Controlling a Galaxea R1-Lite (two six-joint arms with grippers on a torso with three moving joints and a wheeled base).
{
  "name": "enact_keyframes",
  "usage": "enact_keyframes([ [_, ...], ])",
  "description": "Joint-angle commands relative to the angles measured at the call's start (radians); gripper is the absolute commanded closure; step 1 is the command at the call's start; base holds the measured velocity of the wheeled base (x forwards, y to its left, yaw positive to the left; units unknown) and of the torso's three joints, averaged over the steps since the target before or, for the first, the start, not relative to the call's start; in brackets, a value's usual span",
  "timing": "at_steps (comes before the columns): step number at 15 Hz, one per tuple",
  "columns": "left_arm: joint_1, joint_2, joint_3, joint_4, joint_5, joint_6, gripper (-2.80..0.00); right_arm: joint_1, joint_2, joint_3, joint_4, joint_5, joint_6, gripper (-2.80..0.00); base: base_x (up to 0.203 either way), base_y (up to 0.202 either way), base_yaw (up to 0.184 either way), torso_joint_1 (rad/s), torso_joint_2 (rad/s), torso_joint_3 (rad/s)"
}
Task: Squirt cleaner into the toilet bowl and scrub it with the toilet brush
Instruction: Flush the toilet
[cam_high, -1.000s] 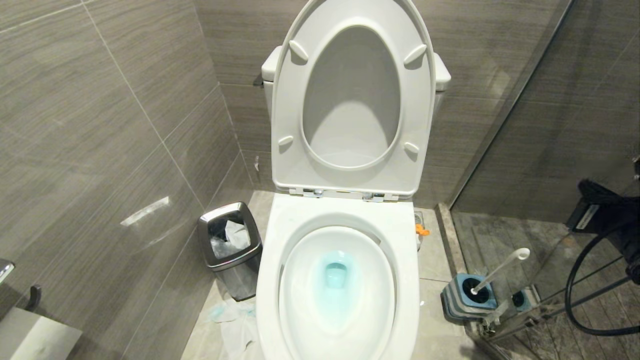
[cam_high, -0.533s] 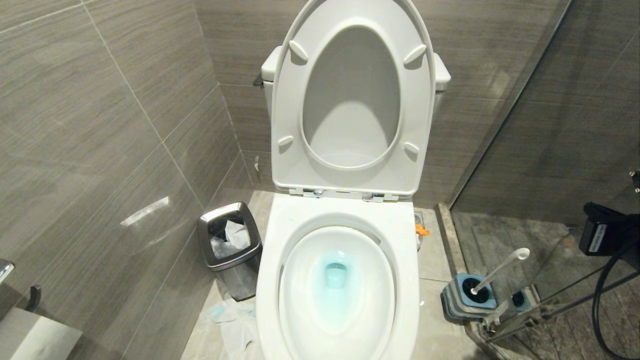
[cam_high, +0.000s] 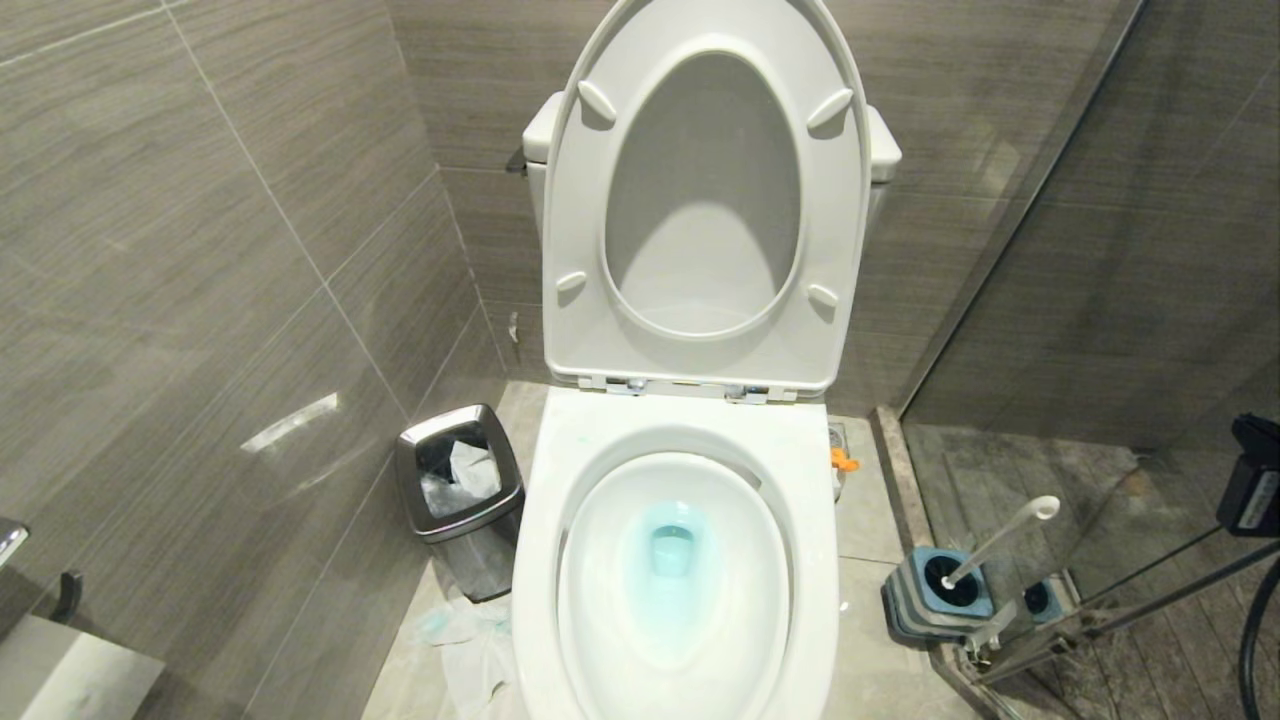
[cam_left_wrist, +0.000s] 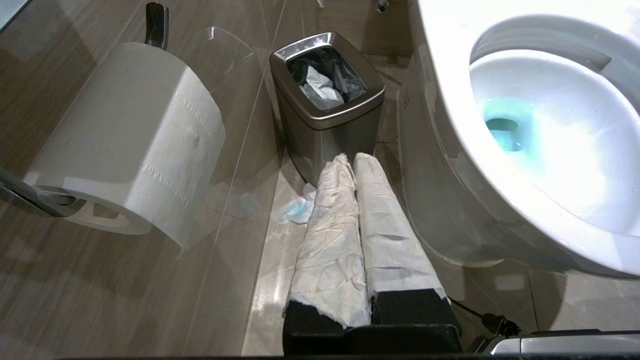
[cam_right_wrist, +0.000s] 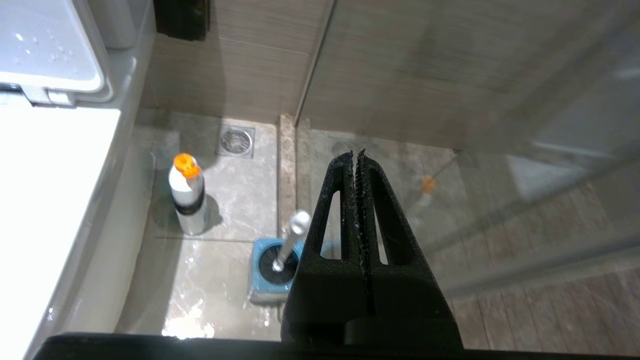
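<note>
right gripper closed, empty | above toilet brush, apart

A: Which colours did the bowl have?
B: It was white, with light blue water in the middle.
A: And the brush?
B: White handle, in a blue and grey striped holder. The bin was silver, the bottle white with an orange cap, the walls grey-brown with fine lines.

Tiled bathroom — toilet bowl, bin
</note>
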Motion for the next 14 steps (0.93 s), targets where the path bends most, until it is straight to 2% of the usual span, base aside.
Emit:
enact_keyframes([
  [1, 0.001, 0.000, 0.000, 0.001, 0.000, 0.000, 0.00, -0.008, -0.125, 0.061, 0.007, -0.007, 0.000, 0.00, 0.000, 0.000, 0.000, 0.000, 0.00, 0.000],
  [5, 0.000, 0.000, 0.000, 0.001, 0.000, 0.000, 0.00, -0.028, -0.320, 0.207, 0.011, 0.004, -0.011, 0.00, 0.000, 0.000, 0.000, 0.000, 0.00, 0.000],
  [9, 0.001, 0.000, 0.000, 0.001, 0.000, 0.000, 0.00, -0.036, -0.498, 0.315, 0.019, 0.070, -0.029, 0.00, 0.000, 0.000, 0.000, 0.000, 0.00, 0.000],
  [14, 0.000, 0.000, 0.000, 0.001, 0.000, 0.000, 0.00, -0.071, -0.728, 0.331, 0.213, 0.089, -0.015, 0.00, 0.000, 0.000, 0.000, 0.000, 0.00, 0.000],
])
